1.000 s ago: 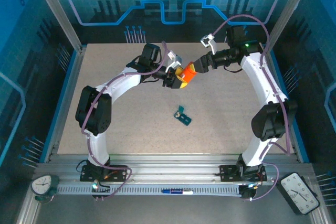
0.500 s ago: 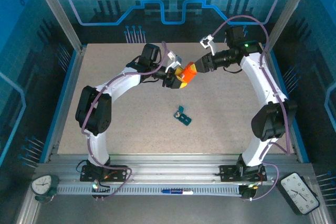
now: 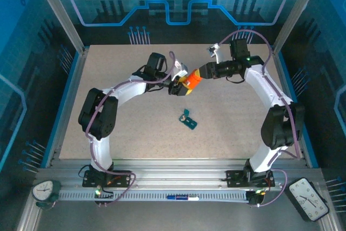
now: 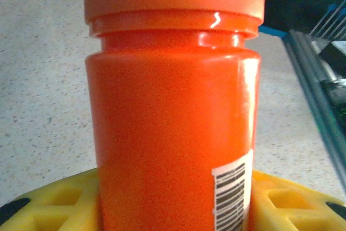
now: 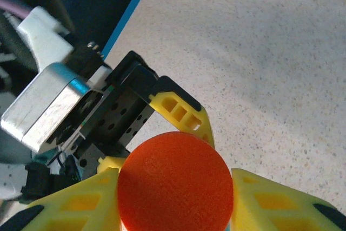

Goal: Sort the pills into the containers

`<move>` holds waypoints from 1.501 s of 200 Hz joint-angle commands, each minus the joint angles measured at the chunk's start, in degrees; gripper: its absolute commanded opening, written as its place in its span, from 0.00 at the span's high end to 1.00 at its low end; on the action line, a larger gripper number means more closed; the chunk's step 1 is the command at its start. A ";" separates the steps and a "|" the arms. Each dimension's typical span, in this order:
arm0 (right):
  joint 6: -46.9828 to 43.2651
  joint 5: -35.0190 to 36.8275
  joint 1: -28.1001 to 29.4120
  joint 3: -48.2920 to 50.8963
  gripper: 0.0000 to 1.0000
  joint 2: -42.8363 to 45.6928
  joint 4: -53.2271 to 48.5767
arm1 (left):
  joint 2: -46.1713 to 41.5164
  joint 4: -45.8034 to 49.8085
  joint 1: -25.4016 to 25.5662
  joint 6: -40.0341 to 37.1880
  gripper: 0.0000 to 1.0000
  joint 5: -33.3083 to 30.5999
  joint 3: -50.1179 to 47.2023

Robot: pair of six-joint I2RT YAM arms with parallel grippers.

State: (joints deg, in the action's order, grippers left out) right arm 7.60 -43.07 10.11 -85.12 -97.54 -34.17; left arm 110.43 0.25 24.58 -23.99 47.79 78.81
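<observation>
gripping the orange bottle [image 3: 190, 81] by its body, the left gripper [image 3: 181, 87] held it over the table [image 3: 119, 112]; the right gripper [image 3: 200, 74] clamped its cap [image 5: 175, 179]. the teal pill box [image 3: 188, 120] lay well apart, mid-table.

Pill box [image 3: 188, 120]: lying on the table [image 3: 135, 128], a little right of centre.
Small, dark teal, rectangular. It lies flat on the speckled beige surface with its long axis on a diagonal, far end toward the left and near end toward the right. A paler flap or lid piece stands up at the far-left end; the rest is low and closed-looking, though it is too small to be sure. The row of compartments cannot be made out, and its contents cannot be told. It sits on the near side of the orange bottle [image 3: 192, 79], well apart from it, with bare table all round.
</observation>
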 commanded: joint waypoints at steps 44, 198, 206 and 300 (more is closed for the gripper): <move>15.52 4.91 3.71 8.95 0.60 -0.43 9.69 | -6.63 -20.99 3.82 -3.35 1.00 -10.11 -4.09; 12.62 -4.02 -3.77 -8.35 0.20 1.38 4.09 | -1.01 -3.24 0.70 0.87 1.00 6.72 6.21; 11.57 -5.21 -4.35 -8.63 0.18 1.89 3.97 | -0.85 -2.28 0.52 0.78 1.00 7.60 6.67; -15.98 -3.68 -3.65 -14.62 0.15 3.59 -15.13 | 0.82 10.51 -0.77 -2.18 1.00 14.21 12.70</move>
State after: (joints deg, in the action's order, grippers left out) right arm 1.78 -48.53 4.91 -97.30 -95.33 -40.60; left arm 109.91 6.48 24.40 -24.36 57.47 88.58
